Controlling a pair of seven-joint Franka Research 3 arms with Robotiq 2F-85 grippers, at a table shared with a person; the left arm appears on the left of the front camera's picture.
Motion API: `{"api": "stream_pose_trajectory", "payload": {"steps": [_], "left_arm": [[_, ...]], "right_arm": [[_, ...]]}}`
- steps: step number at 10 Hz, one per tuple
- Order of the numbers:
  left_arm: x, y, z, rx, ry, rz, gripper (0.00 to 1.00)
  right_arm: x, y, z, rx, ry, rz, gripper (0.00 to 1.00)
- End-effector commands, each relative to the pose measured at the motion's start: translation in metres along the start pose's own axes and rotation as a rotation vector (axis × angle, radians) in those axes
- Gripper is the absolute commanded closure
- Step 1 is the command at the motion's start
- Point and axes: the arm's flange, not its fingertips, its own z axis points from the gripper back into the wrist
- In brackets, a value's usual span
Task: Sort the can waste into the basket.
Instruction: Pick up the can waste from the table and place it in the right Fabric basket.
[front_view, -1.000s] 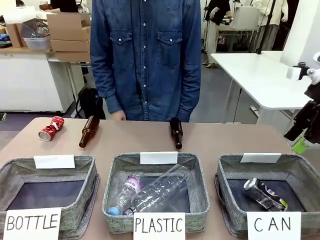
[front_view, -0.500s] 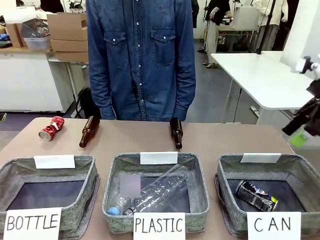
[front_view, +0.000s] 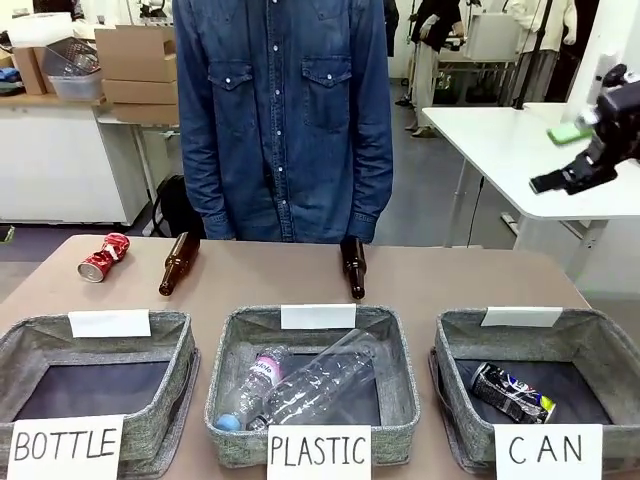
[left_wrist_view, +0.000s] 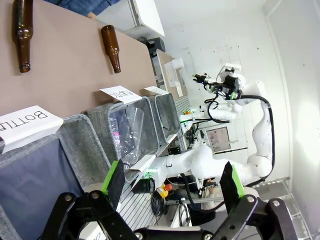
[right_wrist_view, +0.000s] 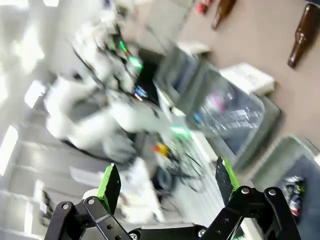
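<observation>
Black can (front_view: 512, 392) flat in the CAN basket (front_view: 452, 360), near-right corner of the table (front_view: 450, 275). Red can (front_view: 103, 257) by the far-left corner (on its side, bare table). Right jaws wide and empty, high over the right edge; left jaws wide too.

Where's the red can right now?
Front view: the red can lies on the table's far left, just left of a brown bottle and beyond the BOTTLE basket.

Beyond the far edge of the brown tabletop (front_view: 450, 275) lies grey floor (front_view: 430, 215). A white table (front_view: 500, 150) stands at the back right. Cardboard boxes (front_view: 140, 65) sit stacked on a white counter (front_view: 60, 165) at the back left. The light is bright and even.
</observation>
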Motion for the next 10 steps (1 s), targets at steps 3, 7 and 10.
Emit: {"api": "stream_pose_trajectory", "payload": {"steps": [3, 7, 10], "left_arm": [[-0.0010, -0.0016, -0.0002, -0.013, 0.000, -0.019, 0.00], [-0.0010, -0.0016, -0.0002, -0.013, 0.000, -0.019, 0.00], [-0.0010, -0.0016, -0.0002, -0.013, 0.000, -0.019, 0.00]], "right_arm": [[0.0000, 0.0000, 0.0000, 0.000, 0.000, 0.000, 0.00], [0.0000, 0.0000, 0.0000, 0.000, 0.000, 0.000, 0.00], [0.0000, 0.0000, 0.0000, 0.000, 0.000, 0.000, 0.00]]}}
